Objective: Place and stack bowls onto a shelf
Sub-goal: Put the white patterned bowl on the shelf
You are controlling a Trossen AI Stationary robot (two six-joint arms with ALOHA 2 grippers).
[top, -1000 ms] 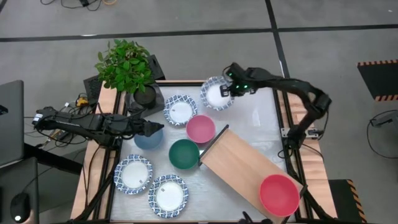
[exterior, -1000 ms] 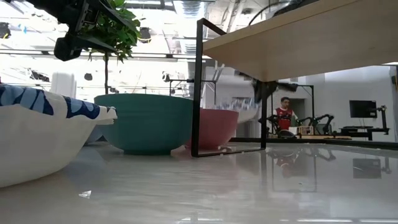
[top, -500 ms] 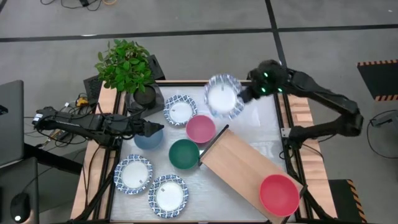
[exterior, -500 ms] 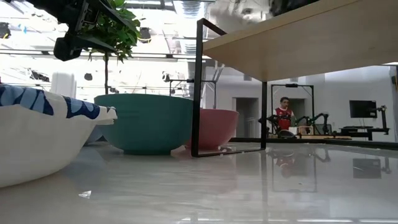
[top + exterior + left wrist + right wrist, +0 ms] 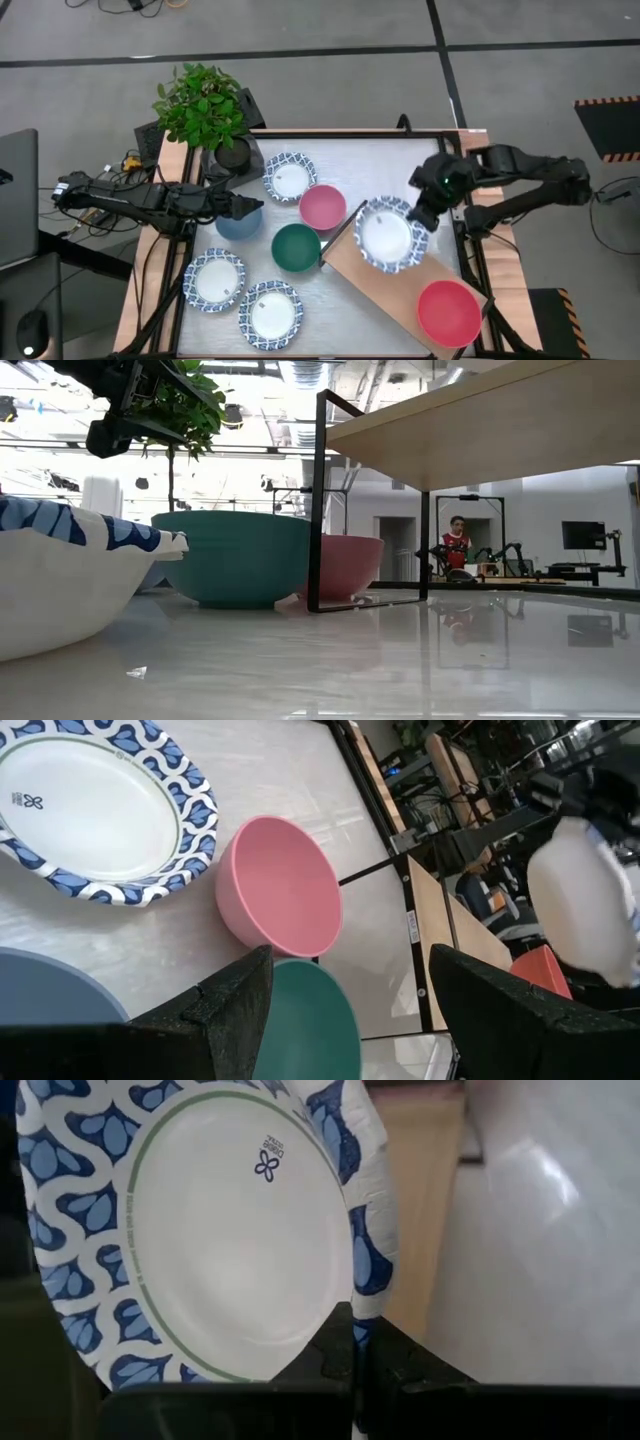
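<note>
Right gripper, jaws clenched on rim of empty blue-patterned white plate over shelf; red bowl empty at shelf's other end; left gripper jaws released.

We see a grey tiled floor around the table. A leafy potted plant stands at upper left. In the low view, bright ceiling lights, a monitor and a person appear far right.

Right gripper carried patterned plate (apparently airborne), over shelf
</note>
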